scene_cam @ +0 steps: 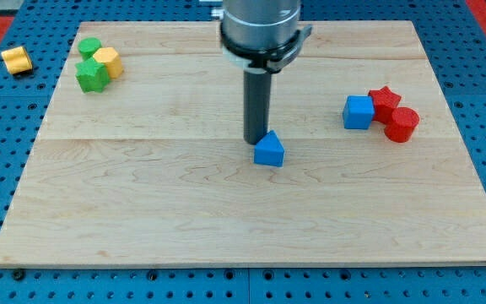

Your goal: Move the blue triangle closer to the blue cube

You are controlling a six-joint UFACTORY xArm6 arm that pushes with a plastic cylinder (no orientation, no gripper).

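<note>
The blue triangle (269, 149) lies near the middle of the wooden board (142, 211). The blue cube (358, 112) sits to the view's right, well apart from the triangle. My tip (254, 140) is at the triangle's upper left edge, touching or almost touching it. The dark rod rises from there to the arm's grey body at the view's top.
A red star block (385, 100) and a red cylinder (401, 124) sit tight against the blue cube's right side. Two green blocks (91, 74) and a yellow block (109, 61) cluster at the upper left. Another yellow block (15, 60) lies off the board, upper left.
</note>
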